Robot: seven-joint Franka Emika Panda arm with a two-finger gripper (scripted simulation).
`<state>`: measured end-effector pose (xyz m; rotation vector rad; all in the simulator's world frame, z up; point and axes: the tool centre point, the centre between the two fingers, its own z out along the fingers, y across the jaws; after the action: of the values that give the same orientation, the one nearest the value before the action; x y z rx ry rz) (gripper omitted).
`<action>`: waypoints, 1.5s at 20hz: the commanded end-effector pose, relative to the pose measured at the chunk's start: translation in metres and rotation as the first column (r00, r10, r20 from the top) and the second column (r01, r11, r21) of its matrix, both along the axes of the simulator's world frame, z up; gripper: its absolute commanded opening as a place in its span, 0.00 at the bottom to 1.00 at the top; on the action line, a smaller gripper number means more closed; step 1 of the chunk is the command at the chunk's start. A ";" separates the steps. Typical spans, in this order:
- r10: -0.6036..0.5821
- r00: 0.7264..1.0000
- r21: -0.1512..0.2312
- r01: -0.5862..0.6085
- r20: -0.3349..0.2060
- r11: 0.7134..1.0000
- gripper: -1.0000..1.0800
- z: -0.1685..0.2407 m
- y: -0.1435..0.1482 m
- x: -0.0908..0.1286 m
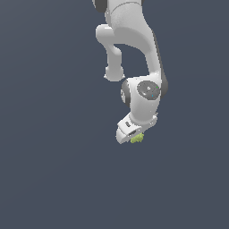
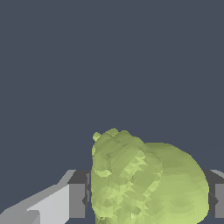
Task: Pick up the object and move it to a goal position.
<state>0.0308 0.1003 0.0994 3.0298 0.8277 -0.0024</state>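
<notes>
**Gripper holds the yellow-green object, no writing visible**

Gripper (image 1: pixel 134 136) of the white Panda arm (image 1: pixel 134 36) is closed on the object (image 1: pixel 137 138), a small lumpy yellow-green blob. In the exterior view the arm comes down from the upper edge, bends at the wrist, and the hand points downward and a little toward the exterior view's left. The object shows only as a small green piece at the lower end of the hand, partly hidden by the white hand body, so its full shape cannot be judged from there.

The wrist view shows more. The object (image 2: pixel 144 179) fills the space between the two fingers. One finger (image 2: pixel 76 199), grey with a dark pad, touches one side of the blob. The other finger (image 2: pixel 216 194) is cut by the picture edge, and it seems to touch the opposite side, but the contact itself is not clearly visible. The surface of the object is bumpy and faceted on one part and smoother and rounder on the other.

Around the arm and the object there is only a plain dark blue-grey background (image 1: pixel 44 134). I cannot tell whether the object rests on a surface or is lifted.

No brand, label or text can be read on the arm, the gripper or the object.
</notes>
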 end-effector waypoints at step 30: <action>0.000 1.000 0.001 0.000 0.001 1.000 0.00 0.326 0.117 -0.039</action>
<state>-0.0073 0.2138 0.4158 3.0298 0.8306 0.0022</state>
